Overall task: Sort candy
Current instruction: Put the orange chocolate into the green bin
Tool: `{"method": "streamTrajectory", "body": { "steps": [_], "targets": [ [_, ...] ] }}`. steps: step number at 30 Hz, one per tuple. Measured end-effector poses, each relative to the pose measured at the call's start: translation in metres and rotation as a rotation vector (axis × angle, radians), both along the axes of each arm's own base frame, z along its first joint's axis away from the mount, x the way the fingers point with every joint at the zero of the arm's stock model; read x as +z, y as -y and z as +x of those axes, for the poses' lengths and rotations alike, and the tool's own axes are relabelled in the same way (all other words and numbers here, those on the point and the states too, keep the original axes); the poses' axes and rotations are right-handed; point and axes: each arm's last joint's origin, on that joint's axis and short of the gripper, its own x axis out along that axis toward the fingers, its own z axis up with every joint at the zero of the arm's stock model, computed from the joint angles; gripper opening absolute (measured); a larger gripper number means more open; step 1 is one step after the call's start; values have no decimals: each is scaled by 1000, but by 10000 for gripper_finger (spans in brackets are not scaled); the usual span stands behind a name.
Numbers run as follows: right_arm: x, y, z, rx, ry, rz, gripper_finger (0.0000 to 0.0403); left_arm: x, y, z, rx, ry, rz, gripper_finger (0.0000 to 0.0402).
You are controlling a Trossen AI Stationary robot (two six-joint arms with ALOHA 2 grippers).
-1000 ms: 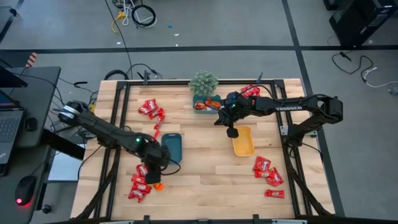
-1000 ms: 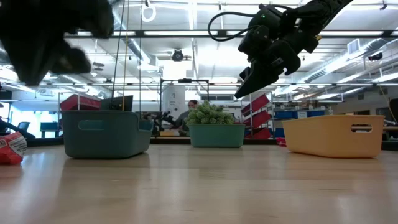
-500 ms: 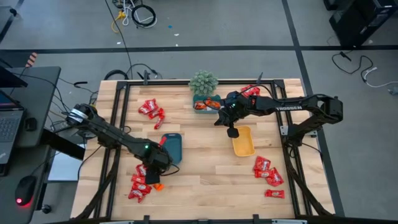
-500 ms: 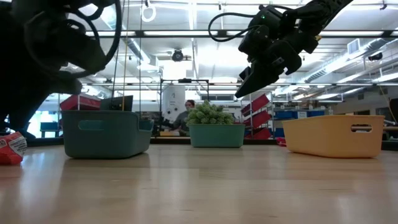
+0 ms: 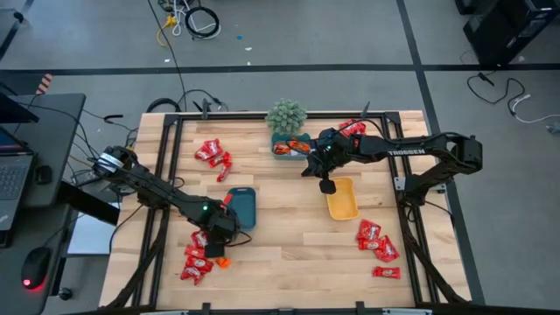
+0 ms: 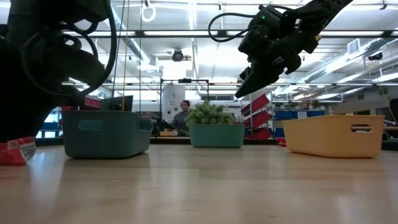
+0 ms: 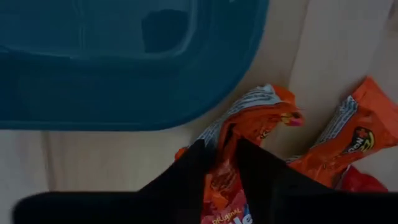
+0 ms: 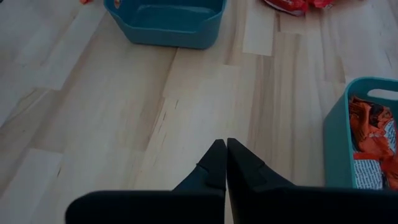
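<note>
- The worktop point(image 5: 289, 219) is pale wood in long planks with a fine grain, framed by dark metal rails.
- The left end effector point(image 7: 221, 163) sits low over the near-left part of the worktop, just beside the dark teal tray point(image 5: 241, 207). Its two matte black fingers point(image 7: 186, 171) are clamped on a crinkled orange candy packet point(image 7: 249, 121) with a silvery crimped end.
- A second orange packet point(image 7: 354, 134), flat and glossy, lies just beside the held one on the wood.
- The dark teal tray is a smooth plastic rectangle with rounded corners; in the low view its wall point(image 6: 106, 132) has a slot handle and looks slightly tapered.
- Shiny red candy point(image 5: 198, 258) lies in a loose heap next to the left end effector, near the worktop's front-left edge.
- More red candy point(image 5: 213, 154) lies scattered at the far left, and another cluster point(image 5: 376, 241) at the near right.
- The right end effector point(image 8: 226, 158) hangs above the middle of the worktop, its slim wedge-shaped fingers pressed together with nothing between them.
- Below and beside it stands the yellow tray point(image 5: 342, 199), a rounded plastic tub with a slot handle point(image 6: 360, 129).
- A lighter teal tray point(image 8: 339, 146) holds crumpled orange candy point(image 8: 370, 127).
- A bushy green potted plant point(image 5: 287, 116) stands at the far edge.
</note>
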Motion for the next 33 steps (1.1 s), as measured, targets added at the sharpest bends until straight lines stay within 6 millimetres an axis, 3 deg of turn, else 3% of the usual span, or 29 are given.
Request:
{"method": "streamTrajectory", "body": {
  "steps": [4,9,13,17,21,25,33],
  "targets": [
    [0,0,0,0,0,0,0,4,2,1,-42,-14,-37,16],
    [0,0,0,-2,0,2,0,19,7,8,-55,-10,-101,6],
    [1,0,-1,-4,0,4,1,46,7,9,-55,27,-84,3],
    [16,-2,-9,-15,35,-10,0,83,-5,8,-18,127,-17,1],
    [35,-5,-24,-67,57,-67,1,113,-32,13,40,259,41,1],
    [52,-7,-37,-135,82,-130,1,127,-69,27,106,362,173,0],
    [61,-8,-47,-196,91,-176,1,128,-150,60,193,568,251,0]
  ]
}}
